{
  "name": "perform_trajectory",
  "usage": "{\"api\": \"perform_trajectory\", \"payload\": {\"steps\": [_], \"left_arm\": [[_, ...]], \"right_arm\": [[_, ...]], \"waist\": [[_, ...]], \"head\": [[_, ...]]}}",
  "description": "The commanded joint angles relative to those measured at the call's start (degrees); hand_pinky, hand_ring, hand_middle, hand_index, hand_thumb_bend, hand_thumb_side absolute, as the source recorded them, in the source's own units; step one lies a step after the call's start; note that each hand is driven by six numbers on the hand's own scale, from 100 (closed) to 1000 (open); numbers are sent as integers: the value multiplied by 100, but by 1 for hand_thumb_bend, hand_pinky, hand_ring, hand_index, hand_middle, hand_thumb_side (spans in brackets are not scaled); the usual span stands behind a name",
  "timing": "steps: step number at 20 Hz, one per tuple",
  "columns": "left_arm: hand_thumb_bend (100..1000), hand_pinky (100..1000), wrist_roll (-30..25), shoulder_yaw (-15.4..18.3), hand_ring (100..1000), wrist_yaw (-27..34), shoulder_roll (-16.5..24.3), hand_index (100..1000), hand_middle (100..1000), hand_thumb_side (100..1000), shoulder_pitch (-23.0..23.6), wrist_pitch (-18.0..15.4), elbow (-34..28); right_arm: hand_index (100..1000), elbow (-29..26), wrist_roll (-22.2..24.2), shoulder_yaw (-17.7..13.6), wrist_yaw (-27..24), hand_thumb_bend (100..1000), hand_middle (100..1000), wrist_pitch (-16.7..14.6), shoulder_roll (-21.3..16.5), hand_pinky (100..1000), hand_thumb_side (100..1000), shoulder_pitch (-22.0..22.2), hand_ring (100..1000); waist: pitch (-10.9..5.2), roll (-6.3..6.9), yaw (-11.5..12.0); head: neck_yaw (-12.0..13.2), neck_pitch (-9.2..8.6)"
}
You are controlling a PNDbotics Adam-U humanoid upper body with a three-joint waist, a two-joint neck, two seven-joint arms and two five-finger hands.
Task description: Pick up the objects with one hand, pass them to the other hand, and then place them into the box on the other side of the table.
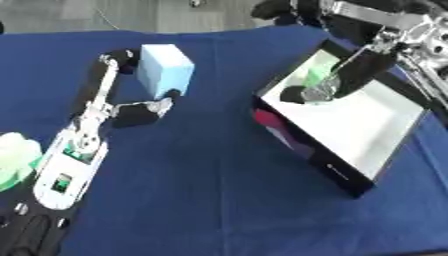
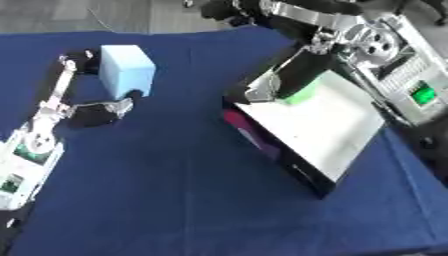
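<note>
A light blue block (image 1: 166, 67) is held in the air above the blue cloth at the upper left. My left hand (image 1: 87, 135) reaches up to it from the lower left: one long finger (image 1: 118, 57) touches the block's far left corner and the thumb (image 1: 157, 106) presses on its near corner, pinching it. The black box (image 1: 302, 145) with a white floor lies at the right. My right hand (image 1: 363, 67) hangs above it from the upper right. A pale green thing (image 2: 302, 95) shows right below that hand on the box floor.
Another pale green thing (image 1: 16, 157) lies at the left edge beside my left forearm. The box's side wall carries a red and pink print (image 1: 273, 126). Blue cloth (image 1: 201, 190) covers the table; grey floor shows beyond its far edge.
</note>
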Motion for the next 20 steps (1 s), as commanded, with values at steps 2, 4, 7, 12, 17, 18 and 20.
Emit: {"api": "perform_trajectory", "payload": {"steps": [2,4,7,12,17,18,20], "left_arm": [[100,772,-64,-67,732,-84,-63,480,559,196,-99,-135,-48],[100,773,-88,-101,733,-105,-91,480,559,189,-115,-198,-68],[100,773,-129,-154,733,-185,-108,480,559,174,-133,-296,-113],[100,775,-200,-226,734,-342,-120,480,558,158,-152,-432,-211],[100,777,-222,-275,735,-458,-154,480,558,144,-177,-534,-319],[100,778,-225,-283,735,-482,-161,480,558,142,-180,-552,-335],[100,779,-235,-304,735,-528,-175,480,558,136,-189,-585,-358]], "right_arm": [[949,3,104,29,54,470,920,-44,-34,977,107,-147,988],[949,23,140,58,52,463,919,-44,-12,978,103,-174,987],[947,54,175,96,37,455,916,-33,16,977,100,-226,984],[947,107,174,159,24,445,914,-11,41,977,100,-334,982],[947,234,217,245,131,441,915,13,136,977,100,-429,981],[948,269,224,259,159,441,915,12,158,978,100,-439,981],[949,336,242,285,199,439,916,9,195,979,100,-454,982]], "waist": [[-216,-85,28],[-212,-81,55],[-206,-75,101],[-185,-58,232],[-154,-69,343],[-150,-73,356],[-143,-80,377]], "head": [[-58,26],[-98,20],[-175,13],[-255,-45],[-387,-77],[-416,-74],[-473,-61]]}}
